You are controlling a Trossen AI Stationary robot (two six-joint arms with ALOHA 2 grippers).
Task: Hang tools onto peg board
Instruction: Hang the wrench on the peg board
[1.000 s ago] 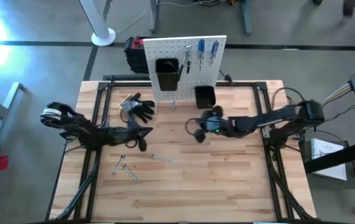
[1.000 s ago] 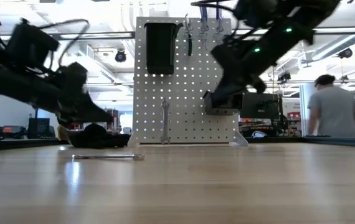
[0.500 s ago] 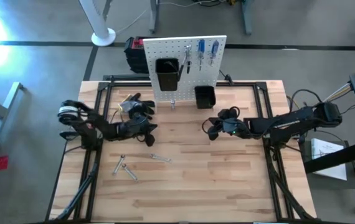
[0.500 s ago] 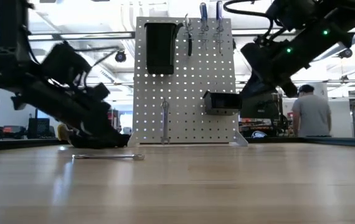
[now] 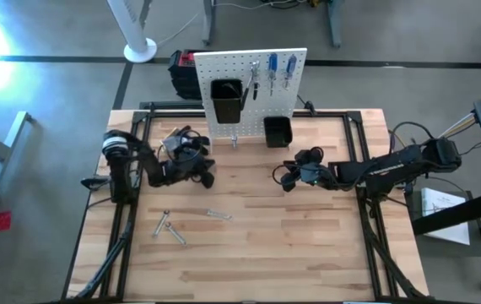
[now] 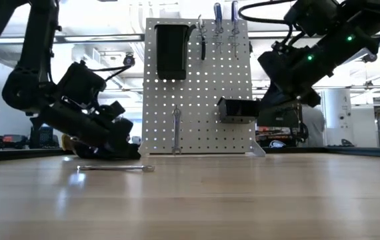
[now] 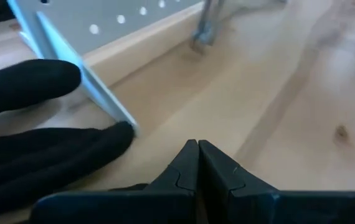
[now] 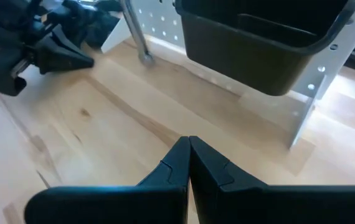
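Both grippers are empty, jaws pressed together: left gripper [image 5: 207, 179] lowered to the table top beside the black gloves [image 5: 186, 140], right gripper [image 5: 284, 179] drawn back before the peg board [image 5: 249, 93]; three wrenches [image 5: 173, 228] remain unhung near the table's [image 5: 308, 253] left front.

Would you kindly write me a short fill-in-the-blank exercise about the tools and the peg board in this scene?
1. Both arms' tools, left and right, have fingers that are ____.
2. The peg board carries ____ black bins.
3. The blue-handled screwdrivers hang on the board's ____ row.
4. The gloves lie nearest the ____ arm.

Answers: shut; two; top; left
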